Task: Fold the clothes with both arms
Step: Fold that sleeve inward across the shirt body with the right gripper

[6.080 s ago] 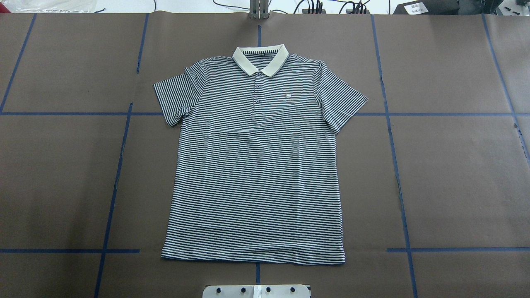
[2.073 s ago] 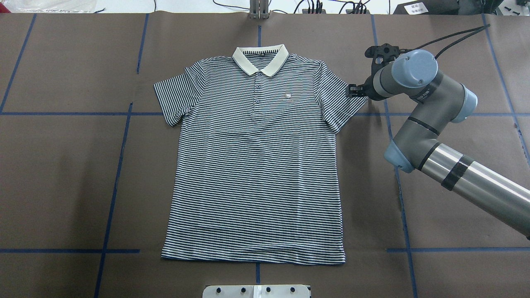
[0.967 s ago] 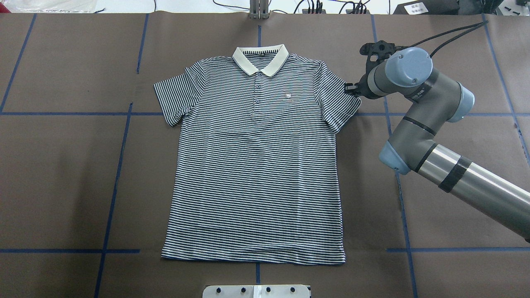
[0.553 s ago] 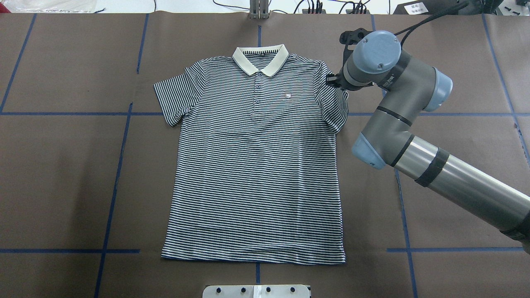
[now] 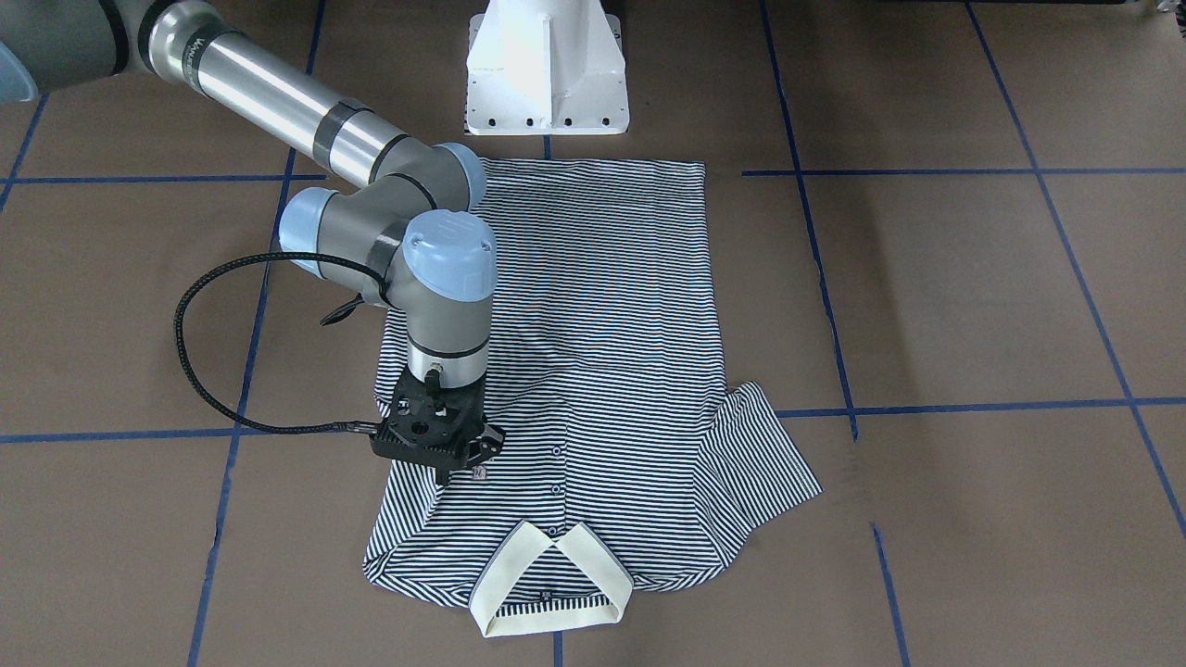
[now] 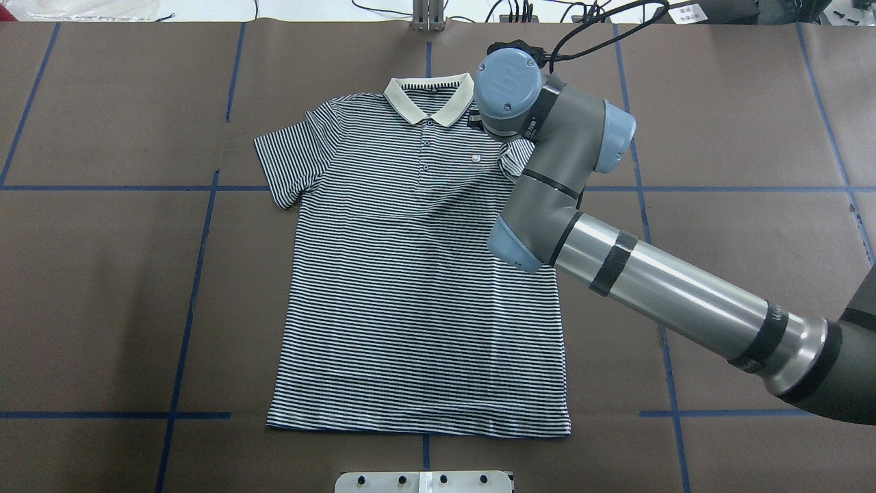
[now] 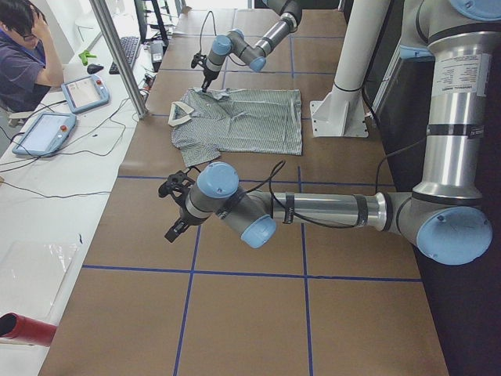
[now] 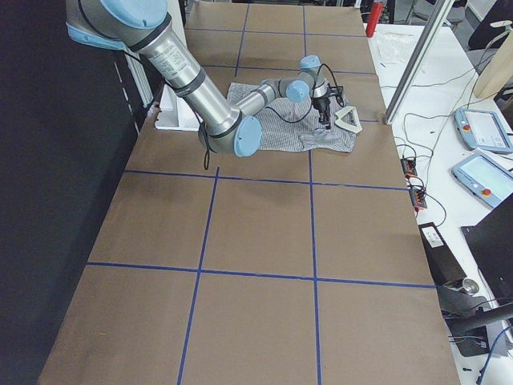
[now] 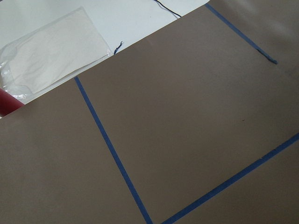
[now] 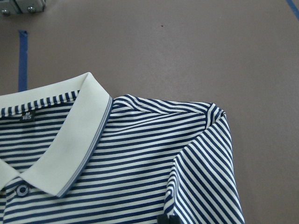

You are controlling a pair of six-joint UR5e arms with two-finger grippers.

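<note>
The right gripper pinches the sleeve at 2 o'clock of the polo shirt, which lies flat mid-way on the table, holding it over the chest, probably to fold it inward; the left gripper is open.

The polo shirt has a black neck tag reading "165".
</note>
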